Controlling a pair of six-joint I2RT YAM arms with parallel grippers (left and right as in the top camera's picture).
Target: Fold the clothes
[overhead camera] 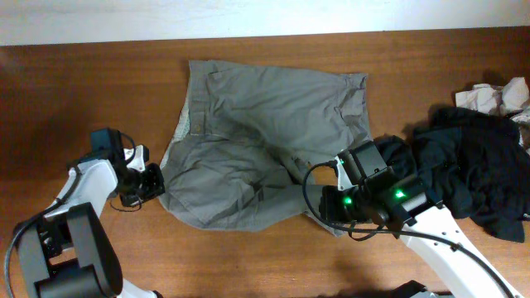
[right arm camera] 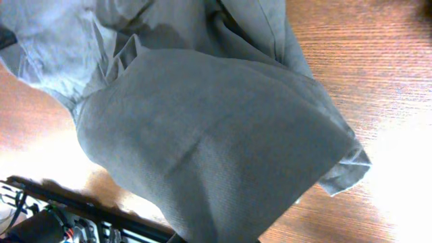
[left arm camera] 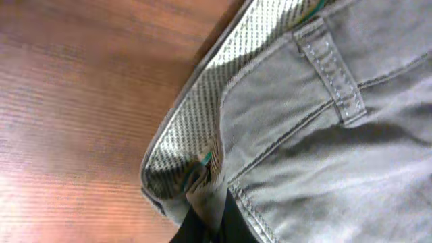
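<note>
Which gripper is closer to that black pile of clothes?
Right. The right gripper holds the shorts beside the black pile; the left gripper pinches their waistband on the far side.

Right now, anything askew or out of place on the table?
The shorts lie rumpled, not flat: the left waistband edge is flipped, showing pale lining, and one leg is bunched at the right. Black clothes sit heaped at far right.

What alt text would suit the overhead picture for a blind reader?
A pair of grey-olive shorts lies rumpled on a wooden table, the left claw pinching their left edge and the right claw their lower right corner. A heap of black clothes sits at the far right.
</note>
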